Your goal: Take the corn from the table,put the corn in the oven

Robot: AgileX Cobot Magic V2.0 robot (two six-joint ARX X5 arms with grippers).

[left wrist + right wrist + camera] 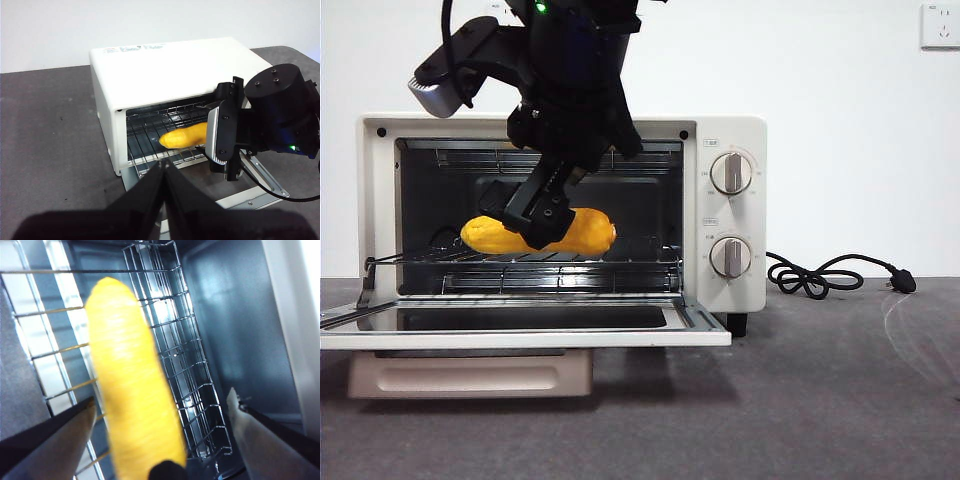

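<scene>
The right hand (542,215), jaws apart, should close next, gripping the corn (588,229) on the oven (740,135) rack.

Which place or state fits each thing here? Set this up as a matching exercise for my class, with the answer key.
Things:
1. corn
2. oven door
3. power cord
4. left gripper

Places or states:
A. lying on the table right of the oven
B. folded down open
C. on the wire rack
D. shut, outside the oven

Pairs: 1-C, 2-B, 3-A, 4-D
</scene>
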